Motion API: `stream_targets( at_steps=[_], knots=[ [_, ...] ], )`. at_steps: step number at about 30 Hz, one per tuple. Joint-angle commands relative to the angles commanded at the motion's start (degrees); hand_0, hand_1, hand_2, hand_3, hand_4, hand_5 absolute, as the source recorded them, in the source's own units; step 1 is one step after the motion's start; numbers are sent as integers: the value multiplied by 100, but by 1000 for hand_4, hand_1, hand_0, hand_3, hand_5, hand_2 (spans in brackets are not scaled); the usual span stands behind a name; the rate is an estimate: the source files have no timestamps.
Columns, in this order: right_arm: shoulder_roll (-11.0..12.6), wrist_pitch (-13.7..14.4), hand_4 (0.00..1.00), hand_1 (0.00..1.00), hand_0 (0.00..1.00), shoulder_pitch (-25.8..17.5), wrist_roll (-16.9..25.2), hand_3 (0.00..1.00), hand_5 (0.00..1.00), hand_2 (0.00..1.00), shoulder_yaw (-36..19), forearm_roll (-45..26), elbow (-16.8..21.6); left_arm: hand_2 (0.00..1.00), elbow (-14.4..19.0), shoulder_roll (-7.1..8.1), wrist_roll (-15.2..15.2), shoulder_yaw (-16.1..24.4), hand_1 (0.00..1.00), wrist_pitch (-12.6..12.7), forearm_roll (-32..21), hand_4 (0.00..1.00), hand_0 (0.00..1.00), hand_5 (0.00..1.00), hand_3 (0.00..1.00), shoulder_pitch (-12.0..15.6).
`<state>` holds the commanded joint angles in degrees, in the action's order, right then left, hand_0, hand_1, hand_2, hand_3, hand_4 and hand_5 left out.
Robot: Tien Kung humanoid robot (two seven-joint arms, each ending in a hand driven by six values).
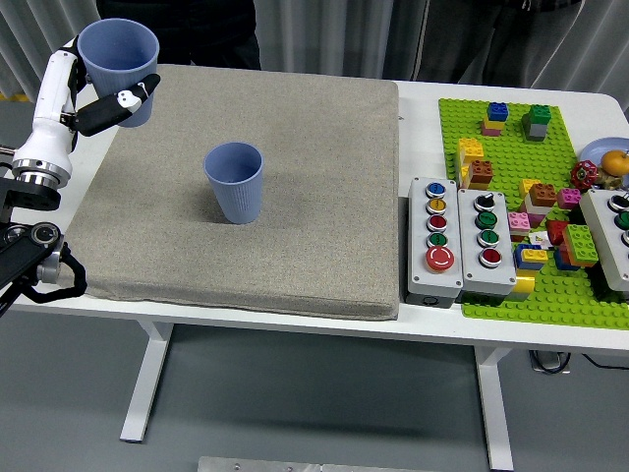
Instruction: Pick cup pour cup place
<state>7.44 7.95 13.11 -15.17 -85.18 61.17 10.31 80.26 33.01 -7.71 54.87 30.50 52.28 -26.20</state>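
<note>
White counter (295, 329): carries all items listed; its near edge runs across the lower middle of the head view.

Grey fabric mat (295, 216): largest item, covering the counter's left and centre portion.

Green baseplate (511, 206): at 3 o'clock from the mat, studded, with loose coloured bricks (536, 197) scattered over it in yellow, red, blue, pink, brown and green.

Two grey button boxes (457, 238): side by side, just beside the mat's right edge and partly on the baseplate; each shows a column of coloured buttons. A third box (614, 236) is cut off at the right edge of the view.

Left arm (39, 157): white forearm on a black frame, entering at 9 o'clock and reaching up toward 10 o'clock.

Left hand (98, 103): fingers wrapped around the held cup, black fingertips visible across its wall.

Held cup (118, 54): blue, upright, mouth up, raised over the mat's far-left corner at 10 o'clock from the standing cup and well apart from it.

Standing cup (235, 183): blue, upright on the mat, left of the mat's centre, untouched.

Dish (601, 157): at the right edge beyond the baseplate, holding an orange piece; partly cropped.

Person (177, 20): dark clothing at 12 o'clock, behind the counter; hands not shown.
</note>
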Motion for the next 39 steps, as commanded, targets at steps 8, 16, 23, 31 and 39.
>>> stream_targets(
  at_steps=[8,16,23,31,39],
  knots=[
    [0,20,2,671,716,-19,30,609,182,651,10,-66,0,630,-116,-155,-60,67,589,121,-294,723,592,191,586,119],
    [-2,8,2,671,716,-2,22,609,183,651,3,-40,0,630,-208,-316,-118,56,590,180,-145,727,593,197,584,149],
    [-17,11,2,672,716,-19,15,609,181,651,3,-30,0,630,-482,-735,-340,307,591,145,-382,727,594,198,585,319],
    [-36,5,2,671,716,-47,0,609,179,652,-18,17,0,636,-790,-1162,-529,513,595,142,-523,729,601,204,587,532],
    [-27,-1,2,671,717,-28,7,609,180,651,-6,1,0,635,-913,-1239,-565,370,596,165,-386,729,601,204,587,604]
  ],
)
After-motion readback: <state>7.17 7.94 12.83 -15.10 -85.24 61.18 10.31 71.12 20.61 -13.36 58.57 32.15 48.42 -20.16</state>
